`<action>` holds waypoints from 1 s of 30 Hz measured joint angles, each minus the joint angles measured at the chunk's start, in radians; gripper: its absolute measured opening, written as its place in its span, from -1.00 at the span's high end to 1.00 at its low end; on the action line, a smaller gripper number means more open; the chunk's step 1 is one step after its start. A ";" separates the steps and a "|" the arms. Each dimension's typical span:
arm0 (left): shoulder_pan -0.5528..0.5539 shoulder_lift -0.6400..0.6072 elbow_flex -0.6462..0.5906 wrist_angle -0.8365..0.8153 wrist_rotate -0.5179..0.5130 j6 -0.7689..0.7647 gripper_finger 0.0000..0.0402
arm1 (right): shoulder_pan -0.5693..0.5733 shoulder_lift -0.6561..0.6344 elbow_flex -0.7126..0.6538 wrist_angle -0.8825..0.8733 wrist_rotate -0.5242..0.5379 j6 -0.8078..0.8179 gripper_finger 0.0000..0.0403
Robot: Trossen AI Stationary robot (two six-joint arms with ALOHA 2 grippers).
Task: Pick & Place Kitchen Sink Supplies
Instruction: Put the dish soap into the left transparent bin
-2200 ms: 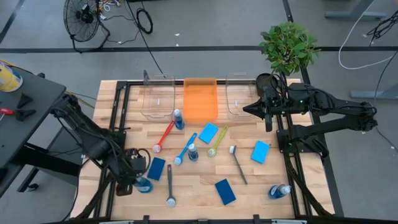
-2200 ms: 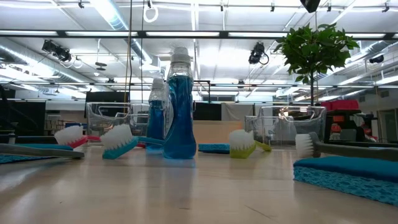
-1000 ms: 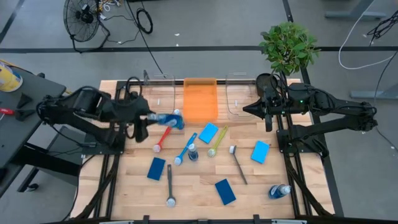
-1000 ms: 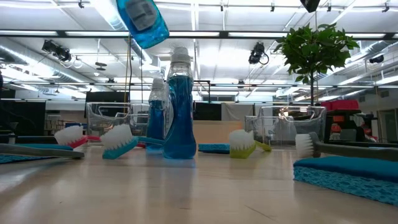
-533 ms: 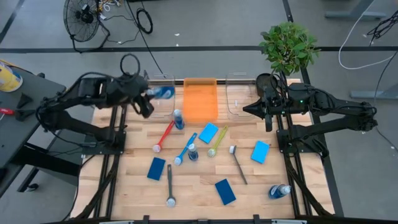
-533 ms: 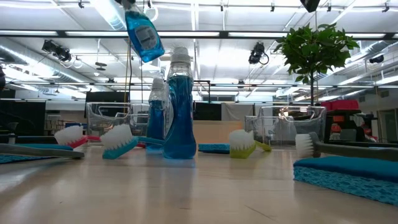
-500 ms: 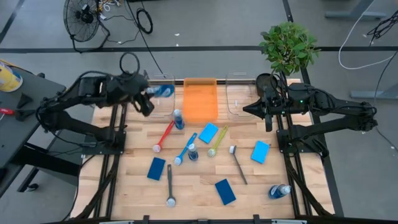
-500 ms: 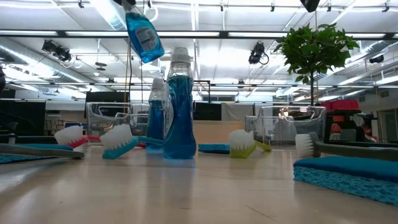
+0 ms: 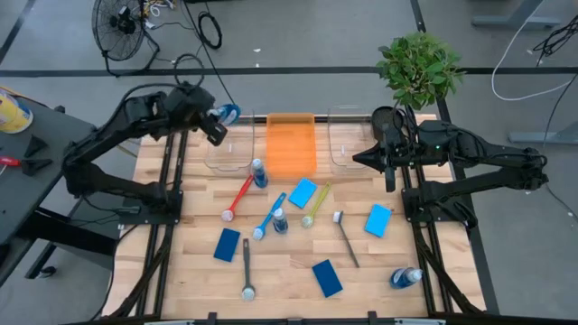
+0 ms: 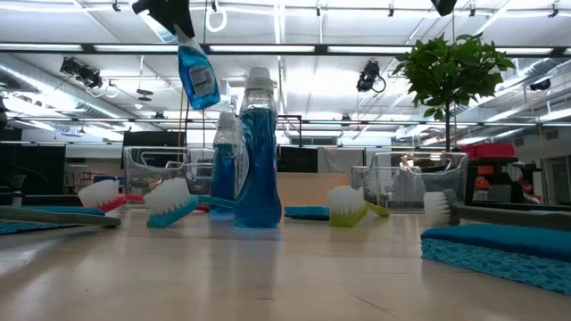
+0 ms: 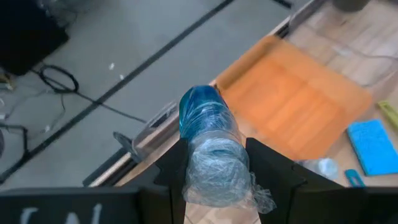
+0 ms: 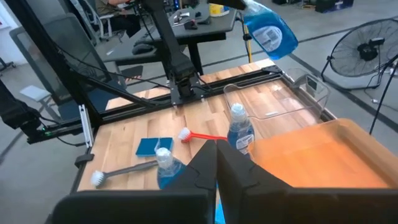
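My left gripper (image 9: 221,118) is raised over the far wall of the left clear bin (image 9: 228,144) and is shut on a small clear bottle with blue contents (image 10: 198,76). The right wrist view shows that bottle (image 12: 267,31) high in the air. My right gripper (image 9: 359,158) waits, shut, by the right clear bin (image 9: 348,135). Two bottles (image 9: 259,171) (image 9: 280,219) stand on the table and a third (image 9: 406,277) stands near the right near corner. Blue sponges (image 9: 228,244) (image 9: 327,277) and the red (image 9: 239,197), blue (image 9: 269,215), yellow-green (image 9: 316,204) and dark grey (image 9: 246,268) brushes lie flat. My left gripper pinches the bottle between its two fingers (image 11: 171,168) at the clear upper part near the neck (image 11: 217,165). The bottle is lifted clear. In the low view it hangs tilted below the gripper (image 10: 178,27), with its blue body (image 10: 200,82) lowest.
The orange bin (image 9: 291,144) stands between the two clear bins along the far edge. A green potted plant (image 9: 418,68) stands past the far right corner. More sponges (image 9: 302,191) (image 9: 377,219) and a second grey brush (image 9: 346,237) lie mid-table. Bare wood shows along the near edge.
My left gripper has carried the bottle up and toward the far edge, from the near left part of the table to above the left clear bin's far wall. The bottle has swung from upright to hanging tilted. The right arm has kept still.
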 joint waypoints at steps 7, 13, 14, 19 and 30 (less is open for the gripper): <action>0.085 0.099 -0.003 -0.001 0.043 0.036 0.32 | 0.000 0.000 0.000 0.000 0.000 -0.010 0.94; 0.159 0.178 -0.003 0.031 0.101 0.142 0.32 | 0.000 0.000 0.000 -0.002 0.000 -0.018 0.94; 0.172 0.190 -0.003 0.037 0.120 0.158 0.32 | 0.000 0.000 0.000 -0.002 0.000 -0.019 0.94; 0.245 0.235 -0.003 0.074 0.193 0.209 0.32 | 0.000 0.000 0.000 -0.003 0.000 -0.019 0.94; 0.375 0.309 -0.002 0.079 0.303 0.212 0.32 | 0.000 0.000 0.000 -0.004 0.000 -0.030 0.94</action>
